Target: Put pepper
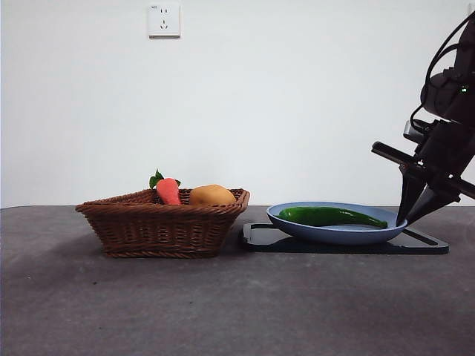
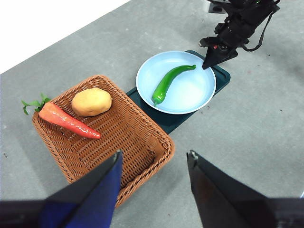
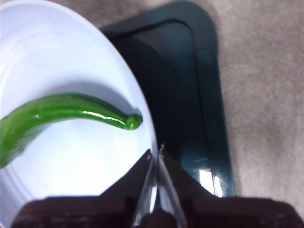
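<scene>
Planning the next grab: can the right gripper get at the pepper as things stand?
Probably yes. The right gripper hangs at the plate rim near the pepper tip, with nothing between them, but its jaws are shut and must open first.

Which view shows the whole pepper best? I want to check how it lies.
The left wrist view: it looks down on the pepper, showing its full curved length on the plate. The front view shows it side-on, low behind the plate's rim. The right wrist view shows only its tapered end.
</scene>
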Action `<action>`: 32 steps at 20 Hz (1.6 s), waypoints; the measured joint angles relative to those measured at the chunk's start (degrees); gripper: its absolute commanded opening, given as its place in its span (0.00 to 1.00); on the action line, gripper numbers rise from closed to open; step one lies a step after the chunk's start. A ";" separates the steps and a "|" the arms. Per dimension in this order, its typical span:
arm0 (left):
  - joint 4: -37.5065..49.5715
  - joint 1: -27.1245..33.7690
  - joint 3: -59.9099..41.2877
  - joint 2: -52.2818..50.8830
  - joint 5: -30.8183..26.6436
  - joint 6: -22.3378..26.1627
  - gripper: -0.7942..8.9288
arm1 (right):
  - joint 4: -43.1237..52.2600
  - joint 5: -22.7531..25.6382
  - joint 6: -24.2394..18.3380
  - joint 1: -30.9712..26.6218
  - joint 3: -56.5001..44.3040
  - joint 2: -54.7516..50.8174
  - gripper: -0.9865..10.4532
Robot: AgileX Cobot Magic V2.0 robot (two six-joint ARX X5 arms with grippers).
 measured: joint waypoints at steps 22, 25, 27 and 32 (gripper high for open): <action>-0.68 0.00 0.00 0.02 0.28 0.00 0.33 | -31.52 -0.63 -12.11 4.74 0.22 -44.85 0.26; -0.87 0.00 0.00 0.02 0.33 0.00 0.33 | -37.48 -0.61 -13.40 7.93 0.22 -54.03 0.26; -0.90 0.00 0.00 0.02 0.37 0.00 0.33 | -40.76 -0.61 -13.73 9.79 0.22 -58.93 0.25; -0.90 0.00 0.00 0.00 0.52 0.00 0.20 | -45.00 -0.61 -14.71 10.88 0.28 -64.74 0.09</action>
